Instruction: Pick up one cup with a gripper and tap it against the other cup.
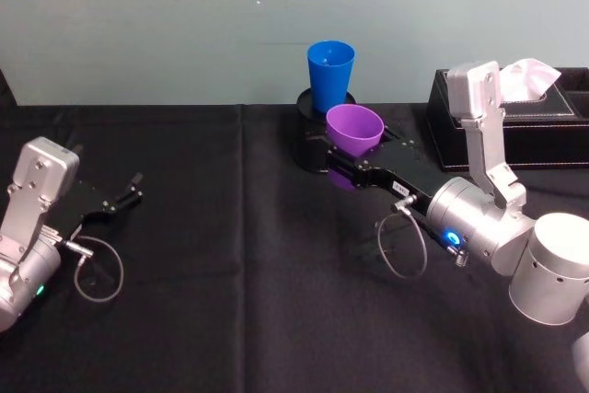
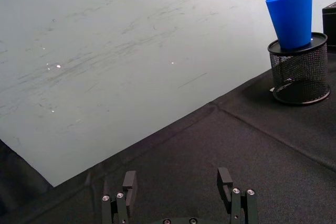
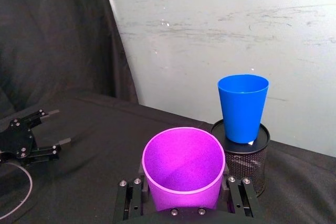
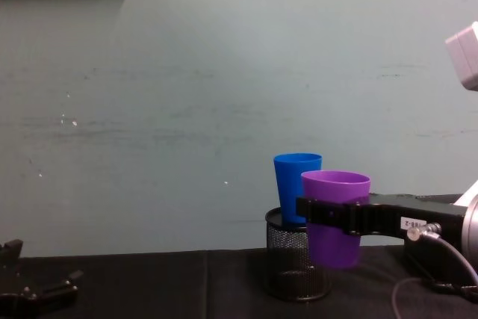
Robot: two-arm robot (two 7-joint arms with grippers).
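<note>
The purple cup (image 1: pixel 355 130) is held upright above the table, my right gripper (image 1: pixel 348 165) shut on its sides. The wrist view shows it wide-mouthed (image 3: pixel 184 163) between the fingers (image 3: pixel 239 195). From the chest, the purple cup (image 4: pixel 335 218) hangs just right of and in front of the blue cup (image 4: pixel 296 187); I cannot tell whether they touch. The blue cup (image 1: pixel 330 75) stands upright on a black mesh pen holder (image 4: pixel 297 265), also seen as blue cup (image 3: pixel 242 106) and blue cup (image 2: pixel 292 17). My left gripper (image 1: pixel 129 192) rests open at the left.
A black tissue box (image 1: pixel 515 121) with a white tissue sits at the back right, behind my right arm. Black cloth (image 1: pixel 248 301) covers the table; a pale wall stands close behind the cups. The mesh holder (image 2: pixel 300 69) is at the table's far edge.
</note>
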